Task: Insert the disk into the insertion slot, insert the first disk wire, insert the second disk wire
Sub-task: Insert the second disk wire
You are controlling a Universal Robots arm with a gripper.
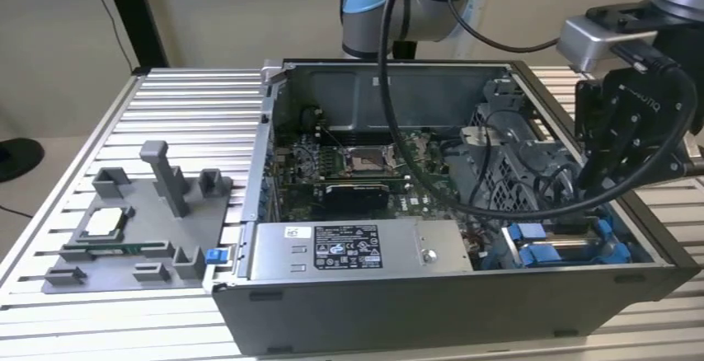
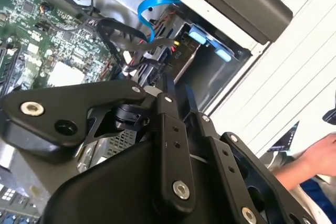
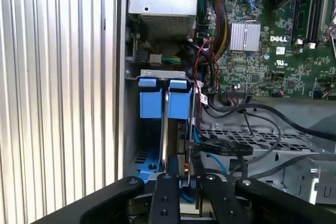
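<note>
The gripper (image 1: 572, 227) reaches down into the open computer case (image 1: 440, 295), at the end away from the grey power supply (image 1: 352, 250). Its fingers (image 3: 178, 179) are drawn narrow, seemingly pinching a dark wire (image 3: 220, 148) over the slot (image 3: 163, 103). The disk (image 3: 164, 129) stands on edge inside that slot, between blue frame parts.

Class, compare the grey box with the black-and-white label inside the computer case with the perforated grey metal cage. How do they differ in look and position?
The grey box with the black-and-white label has solid, closed walls; the perforated grey metal cage is pierced with holes. The box carries a printed label on top; the cage shows none. The box lies along the case's near wall; the cage sits further back, toward the exterior view's right, with black cables over it. Both are grey metal and sit inside the open computer case.
</note>
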